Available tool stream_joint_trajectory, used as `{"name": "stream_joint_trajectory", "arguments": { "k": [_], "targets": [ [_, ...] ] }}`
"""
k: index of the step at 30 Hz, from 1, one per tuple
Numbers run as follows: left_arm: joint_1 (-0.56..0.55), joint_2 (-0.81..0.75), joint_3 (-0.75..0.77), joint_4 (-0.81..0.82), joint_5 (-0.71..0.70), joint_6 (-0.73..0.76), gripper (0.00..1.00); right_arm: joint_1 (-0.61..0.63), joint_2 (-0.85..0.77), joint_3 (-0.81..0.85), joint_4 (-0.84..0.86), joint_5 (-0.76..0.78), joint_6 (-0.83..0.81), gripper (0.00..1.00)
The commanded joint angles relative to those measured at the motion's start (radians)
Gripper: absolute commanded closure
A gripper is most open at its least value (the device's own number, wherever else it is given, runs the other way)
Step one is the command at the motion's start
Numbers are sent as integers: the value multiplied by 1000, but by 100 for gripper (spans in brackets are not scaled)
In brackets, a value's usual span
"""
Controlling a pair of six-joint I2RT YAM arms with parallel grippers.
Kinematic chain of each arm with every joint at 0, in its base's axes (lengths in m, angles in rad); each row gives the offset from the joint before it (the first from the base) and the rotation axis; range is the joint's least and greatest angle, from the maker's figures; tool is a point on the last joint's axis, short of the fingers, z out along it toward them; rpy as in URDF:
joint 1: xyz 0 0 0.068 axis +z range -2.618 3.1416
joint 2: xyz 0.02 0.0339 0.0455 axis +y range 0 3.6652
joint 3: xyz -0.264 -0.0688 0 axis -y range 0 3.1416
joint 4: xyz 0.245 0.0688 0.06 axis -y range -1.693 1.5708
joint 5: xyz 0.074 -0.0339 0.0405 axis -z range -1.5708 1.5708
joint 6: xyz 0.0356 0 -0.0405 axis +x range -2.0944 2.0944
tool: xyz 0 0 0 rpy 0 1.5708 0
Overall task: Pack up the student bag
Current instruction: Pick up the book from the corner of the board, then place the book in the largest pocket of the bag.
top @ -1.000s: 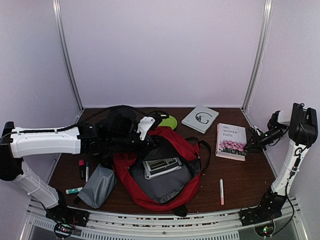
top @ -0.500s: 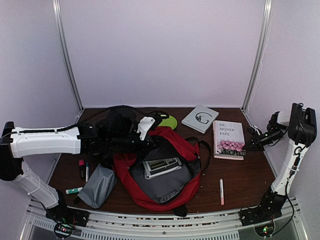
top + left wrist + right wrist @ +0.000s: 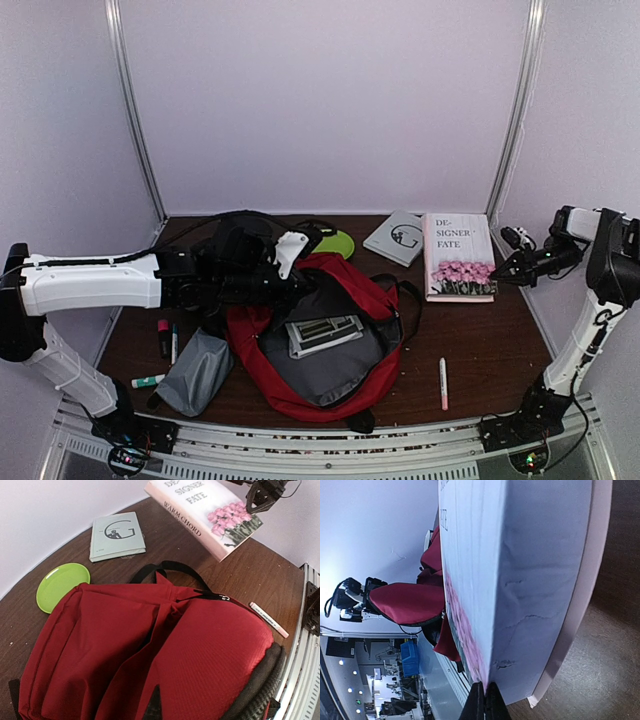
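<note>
Now the right gripper (image 3: 512, 268) is pinching the book (image 3: 459, 255) by its edge and holding it tilted, clear of the table (image 3: 500, 350). The book is stretching away from its fingertips toward the left arm. The left gripper (image 3: 298, 285) is clenching the rim of the red bag (image 3: 365, 295) and holding the fabric up, while the rest of the bag is lying open on the table just beyond its fingertips. A pen (image 3: 443, 383) is lying well apart from the right gripper, nearer the arm bases.
</note>
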Motion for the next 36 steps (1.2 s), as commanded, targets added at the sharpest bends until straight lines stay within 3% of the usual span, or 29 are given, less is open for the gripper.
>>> {"name": "stream_joint_trajectory", "arguments": {
  "k": [1, 10, 14, 19, 23, 28, 36],
  "targets": [
    [9, 12, 30, 30, -77, 3, 100, 40, -153, -5, -87, -71, -60, 100],
    [40, 67, 79, 38, -195, -25, 100, 260, -460, -162, -87, -124, -80, 100],
    [62, 78, 83, 37, -223, -39, 100, 401, -548, -179, -83, -152, -88, 100],
    [94, 87, 96, 64, -206, -49, 100, 622, -599, -215, 37, -134, 19, 100],
    [107, 102, 126, 68, -189, -53, 100, 781, -578, -245, 128, -114, 139, 100],
    [107, 83, 137, 76, -225, -74, 100, 924, -499, -253, 143, -103, 172, 100],
    [107, -21, 100, 138, -198, -102, 100, 1017, -372, -295, 284, -29, 355, 100]
  ]
}}
